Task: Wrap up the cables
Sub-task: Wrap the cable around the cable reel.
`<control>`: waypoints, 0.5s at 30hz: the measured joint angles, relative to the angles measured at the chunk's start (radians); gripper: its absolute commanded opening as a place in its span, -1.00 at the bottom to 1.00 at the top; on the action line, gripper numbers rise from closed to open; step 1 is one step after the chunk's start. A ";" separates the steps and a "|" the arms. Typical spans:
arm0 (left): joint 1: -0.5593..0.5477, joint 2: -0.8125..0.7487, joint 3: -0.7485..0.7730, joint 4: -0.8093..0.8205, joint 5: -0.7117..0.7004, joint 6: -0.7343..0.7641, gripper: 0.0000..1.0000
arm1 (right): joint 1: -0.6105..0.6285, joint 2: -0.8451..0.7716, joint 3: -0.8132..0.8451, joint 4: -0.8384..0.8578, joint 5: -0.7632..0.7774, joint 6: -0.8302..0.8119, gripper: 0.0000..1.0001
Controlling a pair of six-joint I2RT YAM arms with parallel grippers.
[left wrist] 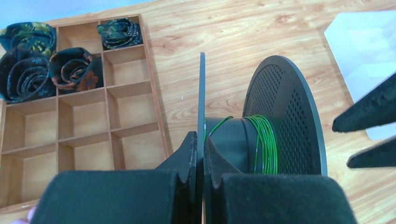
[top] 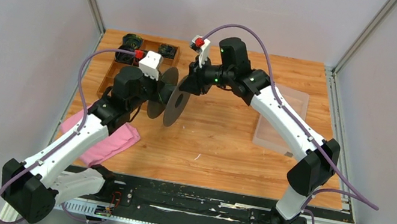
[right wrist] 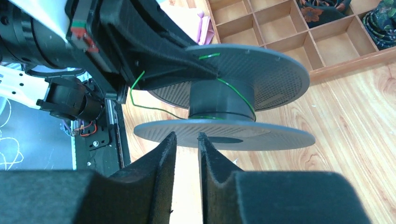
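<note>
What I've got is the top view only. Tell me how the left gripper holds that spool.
Observer: The left gripper is shut on the spool, pinching the thin edge of one disc, with a finger on each face.
Operator: Report the wire.
Observer: The green wire lies in several turns on the hub, bunched against the other disc.
Operator: Check the right gripper.
Observer: The right gripper has its fingers a narrow gap apart at the rim of that other disc, and no wire shows between them.
</note>
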State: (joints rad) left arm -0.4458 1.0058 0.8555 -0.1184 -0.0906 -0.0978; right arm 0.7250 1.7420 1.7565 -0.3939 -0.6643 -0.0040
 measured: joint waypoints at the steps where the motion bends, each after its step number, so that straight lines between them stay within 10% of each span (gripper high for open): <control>1: 0.002 0.002 0.005 -0.005 -0.008 -0.010 -0.99 | 0.002 0.000 0.000 -0.004 0.000 -0.006 -0.35; 15: 0.019 0.057 0.077 -0.100 -0.051 -0.170 -0.99 | 0.113 0.000 0.000 -0.052 0.029 -0.123 -0.18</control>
State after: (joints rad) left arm -0.4263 1.0626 0.9321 -0.2188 -0.1413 -0.2676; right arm 0.8375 1.7420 1.7565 -0.4461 -0.6357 -0.1272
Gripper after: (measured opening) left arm 0.042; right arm 0.410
